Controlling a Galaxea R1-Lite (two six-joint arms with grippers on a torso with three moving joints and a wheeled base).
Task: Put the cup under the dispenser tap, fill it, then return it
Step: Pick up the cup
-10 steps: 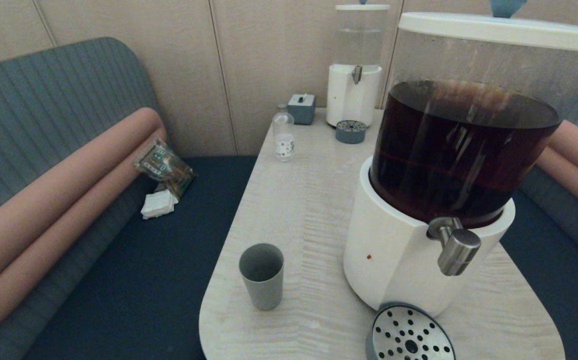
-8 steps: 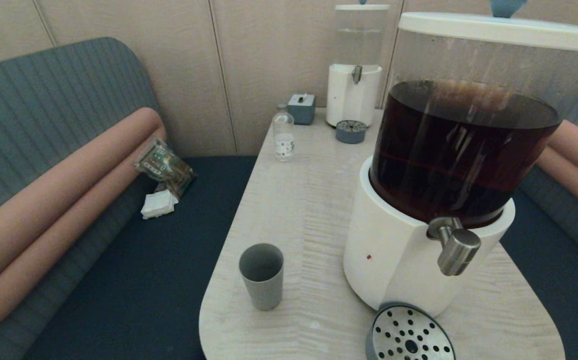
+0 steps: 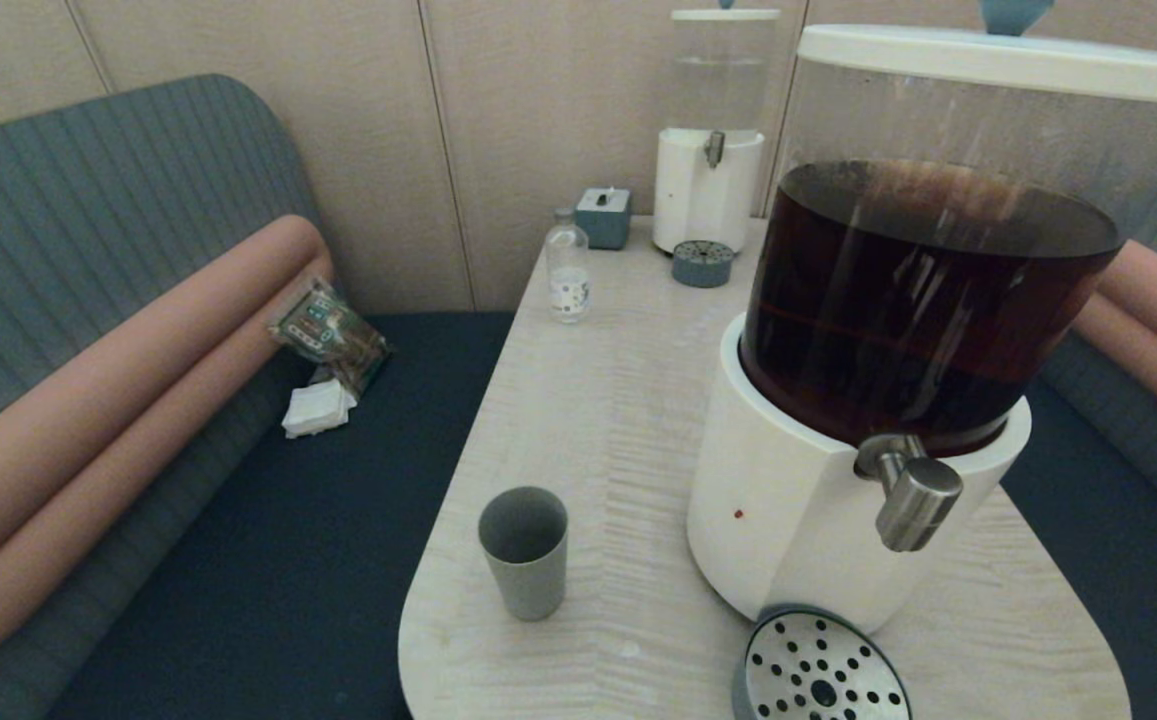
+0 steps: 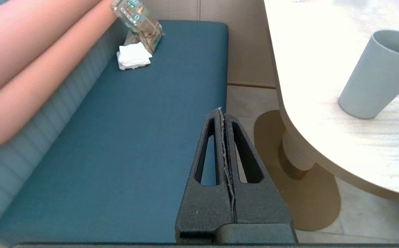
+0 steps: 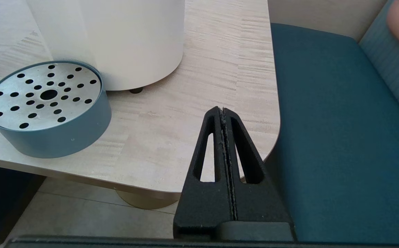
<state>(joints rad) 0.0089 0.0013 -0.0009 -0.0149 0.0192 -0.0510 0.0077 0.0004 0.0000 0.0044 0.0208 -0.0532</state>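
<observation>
Small clear bottle [image 3: 568, 268] upper centre, grey box [image 3: 604, 217] just behind it. Small clear-liquid dispenser [image 3: 710, 130] top centre w/ drip tray [image 3: 703, 264] in front. Left-centre on bench [image 3: 268, 560]: snack packet [image 3: 328, 332], white napkin, prob. folded [image 3: 318, 408].

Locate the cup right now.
In the head view the cup stands upright near the table's front-left edge, left of the big dispenser and apart from it, not yet under the tap.

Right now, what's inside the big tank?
Dark brown liquid fills over half of the tank, under a white lid. How the tap joins inside is hidden by the white base.
</observation>
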